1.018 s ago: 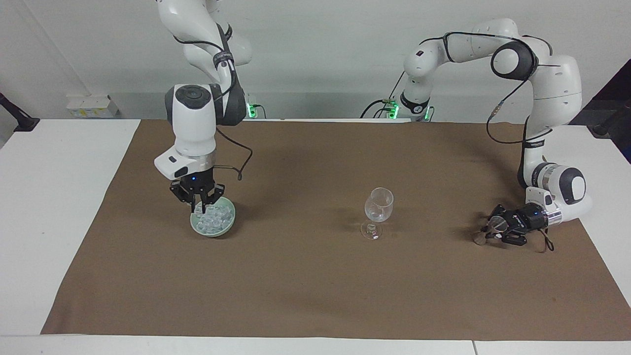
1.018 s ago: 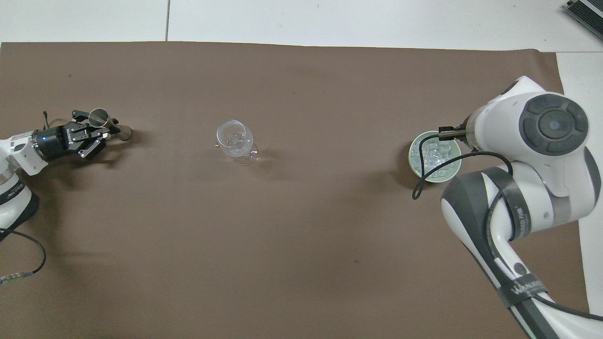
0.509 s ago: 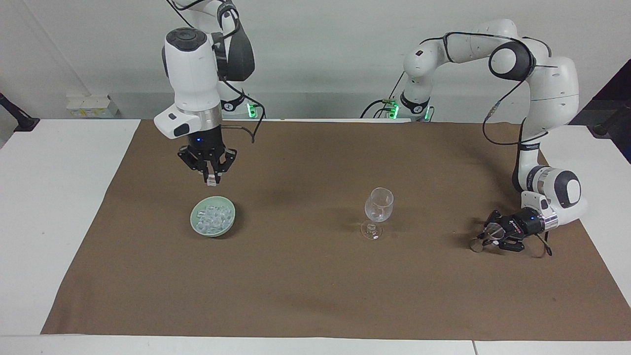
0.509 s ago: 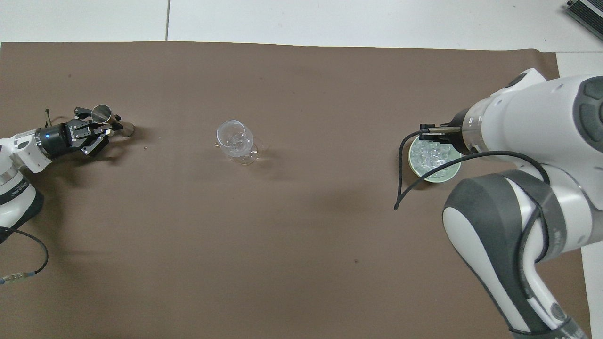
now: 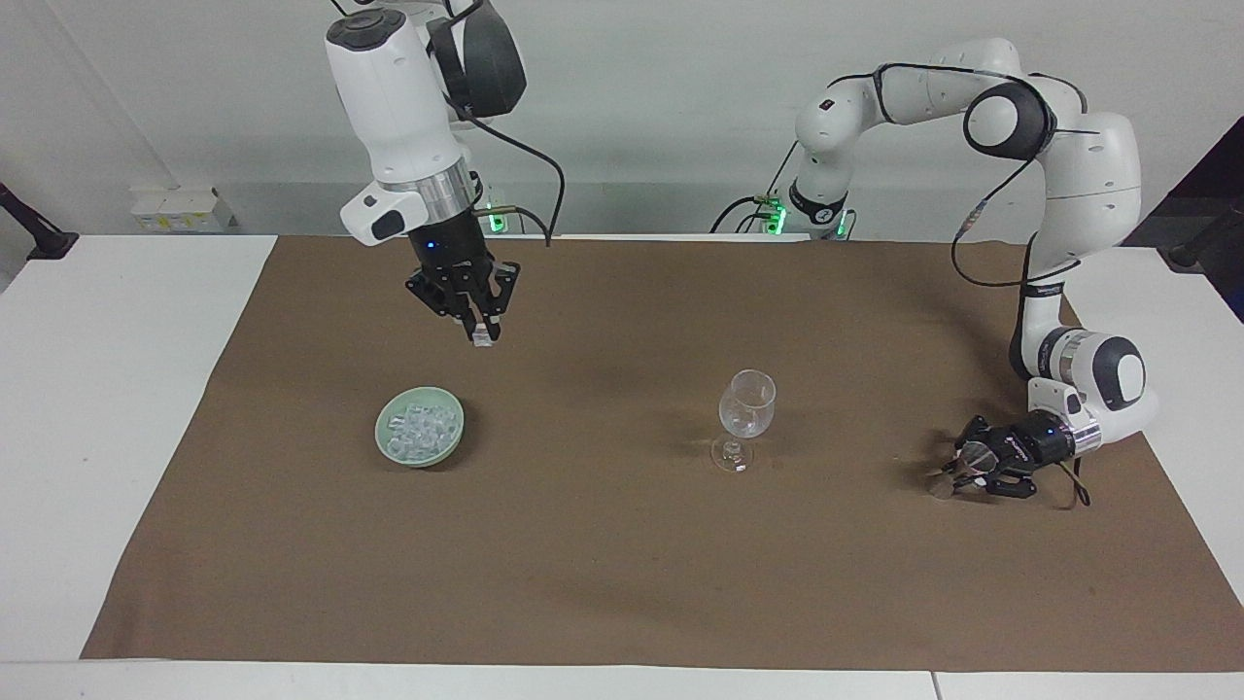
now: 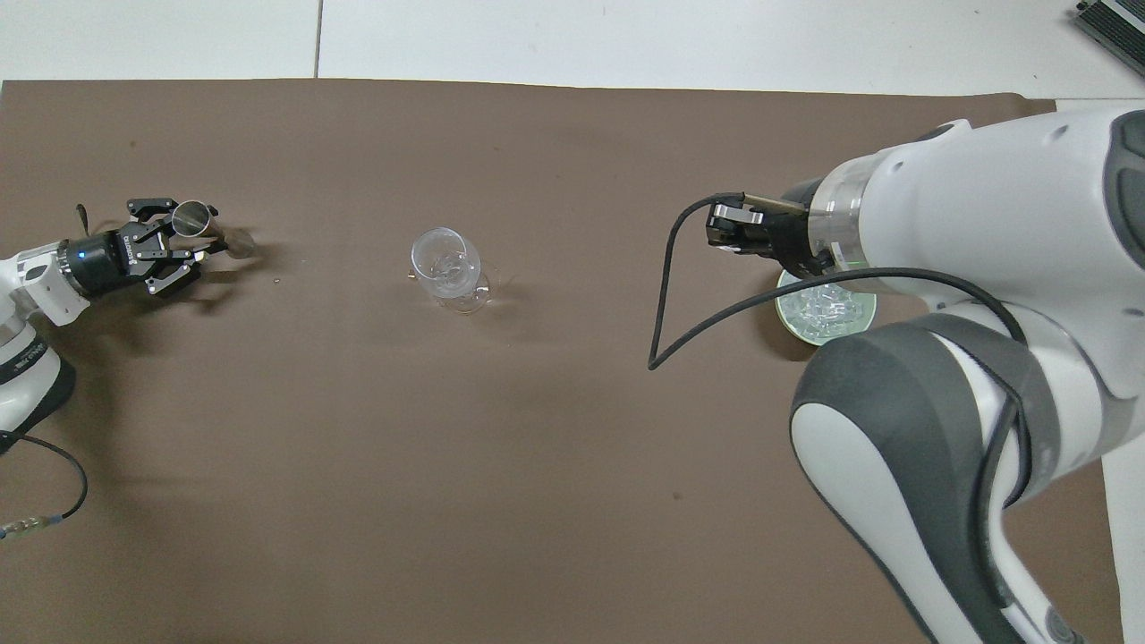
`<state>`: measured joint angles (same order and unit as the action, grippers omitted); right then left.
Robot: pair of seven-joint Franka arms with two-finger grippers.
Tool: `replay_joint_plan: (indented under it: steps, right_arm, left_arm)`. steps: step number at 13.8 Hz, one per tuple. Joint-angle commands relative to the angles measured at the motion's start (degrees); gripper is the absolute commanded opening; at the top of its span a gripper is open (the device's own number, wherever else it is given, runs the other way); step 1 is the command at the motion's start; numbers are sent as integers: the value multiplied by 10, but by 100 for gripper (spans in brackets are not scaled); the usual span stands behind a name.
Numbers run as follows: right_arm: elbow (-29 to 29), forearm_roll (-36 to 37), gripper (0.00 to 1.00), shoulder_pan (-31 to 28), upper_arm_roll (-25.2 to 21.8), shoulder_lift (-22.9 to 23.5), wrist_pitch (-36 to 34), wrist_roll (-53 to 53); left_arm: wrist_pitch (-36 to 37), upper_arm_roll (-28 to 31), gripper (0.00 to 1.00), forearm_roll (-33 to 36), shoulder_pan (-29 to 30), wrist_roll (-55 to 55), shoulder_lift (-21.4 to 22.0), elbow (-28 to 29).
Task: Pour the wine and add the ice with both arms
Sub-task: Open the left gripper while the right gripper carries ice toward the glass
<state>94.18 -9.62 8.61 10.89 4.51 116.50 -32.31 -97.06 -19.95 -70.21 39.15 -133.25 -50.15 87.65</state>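
Observation:
My right gripper point(image 5: 477, 332) hangs high over the brown cloth, between the bowl and the glass, shut on one small ice cube point(image 5: 480, 341). The heap of ice point(image 5: 418, 426) lies in a pale green bowl point(image 5: 455, 442), which the right arm partly covers in the overhead view point(image 6: 796, 324). A clear wine glass point(image 5: 746, 403) stands upright mid-table point(image 6: 445, 262). My left gripper point(image 5: 957, 469) lies low at a small metal cup point(image 6: 193, 217) near the left arm's end of the table. Whether it grips the cup does not show.
A brown cloth point(image 5: 622, 583) covers most of the white table point(image 5: 107, 408). A black cable point(image 6: 666, 304) loops down from the right wrist over the cloth. A small white box point(image 5: 180, 209) sits by the wall at the right arm's end.
The right gripper rose out of the ice bowl with a cube and swung toward the wine glass. The left gripper shifted only slightly by the metal cup.

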Motion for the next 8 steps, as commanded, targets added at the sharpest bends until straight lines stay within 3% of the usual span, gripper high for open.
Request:
replay_joint_plan:
  steps: [1,5,8]
  right_arm:
    - [-45,-22,0,9,4,36,13,-67]
    - [-49,-22,0,57,11,52,65,-221]
    - [-79,-28,0,67,18,78,87,-291]
  left_arm:
    - [-6,8,67,24,1,-4,19,0]
    - [2,17,67,100,13,0,64,9]
    - [54,41,67,165,9,80,123,7]
